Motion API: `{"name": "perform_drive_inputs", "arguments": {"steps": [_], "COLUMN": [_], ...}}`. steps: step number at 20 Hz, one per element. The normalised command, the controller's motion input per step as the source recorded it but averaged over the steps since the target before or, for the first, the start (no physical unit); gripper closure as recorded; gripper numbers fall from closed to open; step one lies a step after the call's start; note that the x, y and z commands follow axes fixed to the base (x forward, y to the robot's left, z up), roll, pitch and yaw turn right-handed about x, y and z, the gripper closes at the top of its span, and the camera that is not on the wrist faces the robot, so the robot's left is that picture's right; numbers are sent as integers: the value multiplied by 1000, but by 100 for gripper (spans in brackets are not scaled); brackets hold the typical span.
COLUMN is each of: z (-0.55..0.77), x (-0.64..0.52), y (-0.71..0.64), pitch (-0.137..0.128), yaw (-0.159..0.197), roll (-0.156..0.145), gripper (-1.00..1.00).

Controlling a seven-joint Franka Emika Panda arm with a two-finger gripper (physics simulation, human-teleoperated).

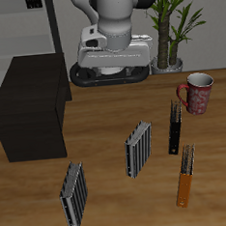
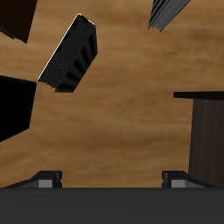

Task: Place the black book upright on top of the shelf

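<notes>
The black book (image 1: 174, 127) stands on edge on the wooden table, toward the mug, slim and all black. In the wrist view it is a dark shape at the frame edge (image 2: 12, 105). The shelf (image 1: 29, 108) is a low matte black cabinet with a flat bare top, and part of it shows in the wrist view (image 2: 206, 131). My gripper (image 2: 112, 179) is open and empty, its fingertips (image 2: 44, 179) spread wide. It hangs high above the table near the robot base, far from the book. In the exterior view I make out the arm (image 1: 112, 23) but not the fingers.
Two grey striped books stand on the table: one mid-table (image 1: 138, 149) (image 2: 72, 54), one near the front edge (image 1: 73, 194) (image 2: 171, 10). An orange-brown book (image 1: 186, 174) stands in front of the black book. A red mug (image 1: 196, 91) and a potted plant (image 1: 175, 22) are farther back.
</notes>
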Motion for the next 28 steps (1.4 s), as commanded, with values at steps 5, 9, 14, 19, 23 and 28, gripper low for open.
{"name": "perform_drive_inputs", "arguments": {"steps": [5,9,14,19,23,28], "z": [-135,-124,-120,-109,-184,-138], "x": [11,1,88,65,98,92], "y": [107,546,535,572,711,595], "pitch": [-22,-33,-20,-43,-8,-36], "yaw": [-47,0,-10,47,-12,-4], "roll": [-37,-12,-11,37,43,40], "gripper": [-100,-100,-100,-100,-100,-100]}}
